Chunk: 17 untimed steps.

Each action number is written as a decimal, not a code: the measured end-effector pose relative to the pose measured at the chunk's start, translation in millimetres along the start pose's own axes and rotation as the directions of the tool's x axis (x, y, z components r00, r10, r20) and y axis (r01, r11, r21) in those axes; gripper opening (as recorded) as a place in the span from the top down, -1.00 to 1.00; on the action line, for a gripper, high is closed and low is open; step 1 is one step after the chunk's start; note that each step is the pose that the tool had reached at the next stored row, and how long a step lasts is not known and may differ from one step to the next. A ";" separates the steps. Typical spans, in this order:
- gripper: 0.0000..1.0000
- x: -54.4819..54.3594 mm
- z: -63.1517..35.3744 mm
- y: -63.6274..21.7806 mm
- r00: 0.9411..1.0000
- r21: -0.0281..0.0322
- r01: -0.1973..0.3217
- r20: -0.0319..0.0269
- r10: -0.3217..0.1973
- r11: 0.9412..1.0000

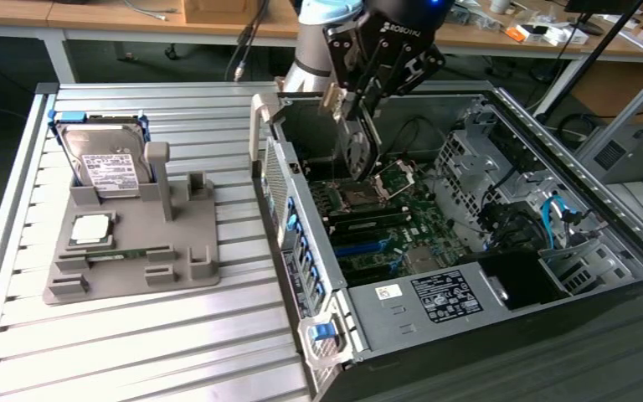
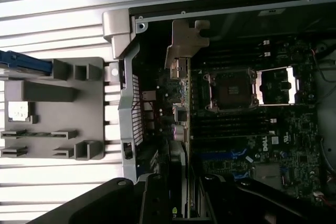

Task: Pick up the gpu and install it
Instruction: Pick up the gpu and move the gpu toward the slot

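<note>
The pick-up is done: the gripper [image 1: 355, 102], fingers clamped on the gpu [image 1: 358, 151], holds the card on edge inside the open computer case [image 1: 299, 226], high over the motherboard [image 1: 405, 230] by the rear wall, apparently not yet seated in a slot.

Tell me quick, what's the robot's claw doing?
Gripper: closed, holding the gpu upright inside the open computer case.

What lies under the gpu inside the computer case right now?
The gpu, held by the gripper, hangs above the motherboard, beside the open CPU socket. The strip of board directly beneath its edge is covered.
</note>
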<state>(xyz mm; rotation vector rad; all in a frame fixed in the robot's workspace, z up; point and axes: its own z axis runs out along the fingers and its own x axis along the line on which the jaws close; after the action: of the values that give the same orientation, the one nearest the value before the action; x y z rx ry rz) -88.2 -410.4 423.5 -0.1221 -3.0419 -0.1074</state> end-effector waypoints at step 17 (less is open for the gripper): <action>0.47 -50.1 1.8 3.6 1.000 0.001 -0.001 -0.018 0.001 1.000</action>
<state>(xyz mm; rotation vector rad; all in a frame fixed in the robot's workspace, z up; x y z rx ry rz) -38.3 -410.5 417.0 -0.1219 -3.0238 -0.1057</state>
